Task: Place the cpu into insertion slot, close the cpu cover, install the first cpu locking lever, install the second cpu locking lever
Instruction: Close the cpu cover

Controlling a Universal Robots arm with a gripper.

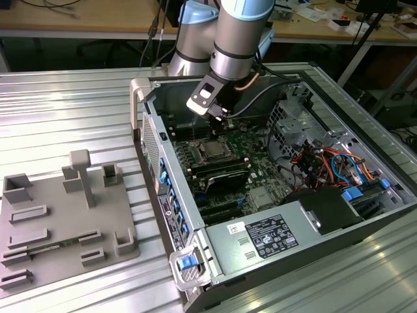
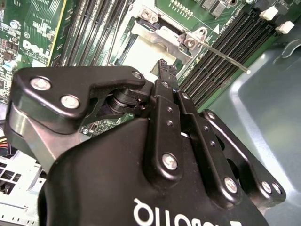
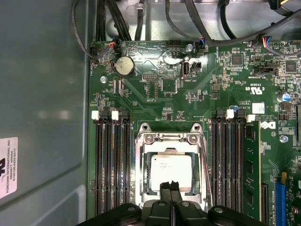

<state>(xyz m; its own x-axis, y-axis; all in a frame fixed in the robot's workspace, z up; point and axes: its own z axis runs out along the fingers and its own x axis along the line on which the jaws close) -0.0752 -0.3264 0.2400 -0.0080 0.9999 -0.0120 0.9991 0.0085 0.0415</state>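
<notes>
The cpu [image 3: 170, 168], a silver-grey square chip, sits in the insertion slot [image 3: 139, 179] on the green motherboard; in the exterior view the cpu [image 1: 212, 151] lies just below the arm's tool. The silver cpu cover [image 3: 169, 140] lies flat as a frame around the chip. A thin metal locking lever [image 2: 221, 54] juts out from the cover's corner over the memory slots. My gripper [image 3: 170, 187] is shut with nothing between its fingers, its tips over the chip's edge. The gripper [image 2: 165, 69] hangs close above the cover, and the gripper [image 1: 220, 120] reaches down inside the open case.
Long black memory slots [image 3: 110, 165] flank the socket on both sides. A grey power supply box [image 1: 267, 238] and a cable bundle [image 1: 326, 163] fill the case's other end. The case wall [image 3: 42, 117] runs close by. A grey fixture plate [image 1: 58, 222] lies at the exterior view's left.
</notes>
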